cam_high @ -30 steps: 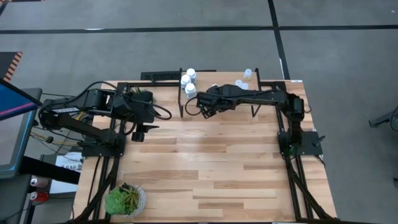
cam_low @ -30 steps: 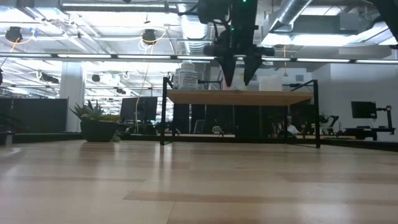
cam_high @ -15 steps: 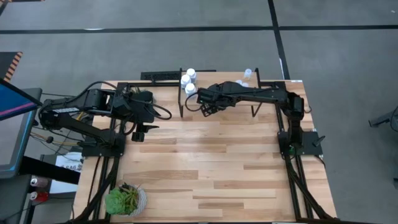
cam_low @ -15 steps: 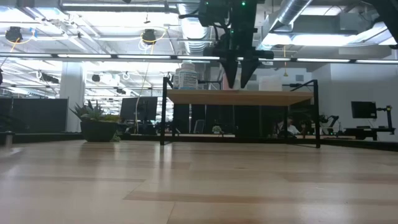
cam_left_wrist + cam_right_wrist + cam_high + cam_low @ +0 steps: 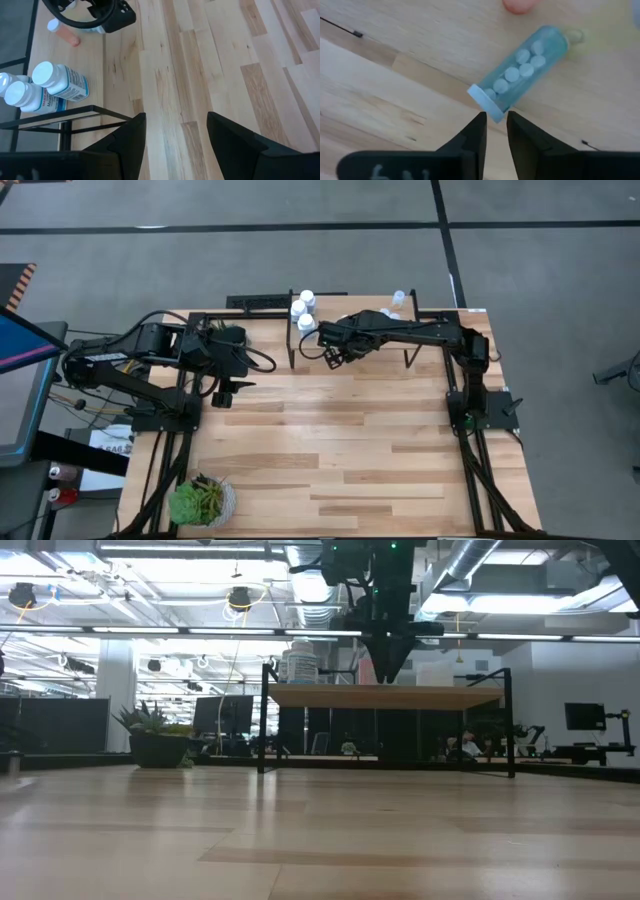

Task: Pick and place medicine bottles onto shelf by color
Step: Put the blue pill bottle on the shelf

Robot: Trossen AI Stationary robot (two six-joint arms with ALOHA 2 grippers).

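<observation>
On the shelf (image 5: 345, 330) at upper centre, the right gripper (image 5: 334, 357) had nearly closed its fingers since a second earlier, hovering beside the lying pale-blue bottle (image 5: 520, 74); left gripper (image 5: 175, 135) waited spread.

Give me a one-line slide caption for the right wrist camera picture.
Right gripper, fingers nearly closed, hovers by the white cap of a pale-blue pill bottle lying on its side on the wooden shelf.

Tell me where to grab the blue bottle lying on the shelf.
Grip the blue bottle mid-body, coming from above with the jaws across its round sides. It lies on its side on the shelf, so only the barrel offers two opposite faces. The right gripper sits by the cap with its jaws nearly together, so open them first.
</observation>
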